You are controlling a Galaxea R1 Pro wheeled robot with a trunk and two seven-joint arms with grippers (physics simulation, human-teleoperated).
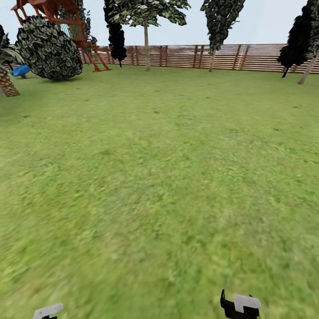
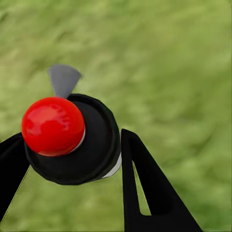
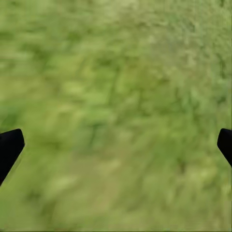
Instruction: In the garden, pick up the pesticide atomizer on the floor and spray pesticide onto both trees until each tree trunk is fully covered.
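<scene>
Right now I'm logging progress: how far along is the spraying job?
Pickup looks done: the left pincer is shut on the atomizer, red cap up. In hand: the robot faces open lawn, with trees by the fence far off. Left: spraying both trunks; no white specks visible.

I log: both arms cropped at lawn's (image 1: 159,177) near edge; atomizer (image 2: 72,140) body hidden beneath its cap; right fingertips (image 3: 9,147) cropped.
</scene>
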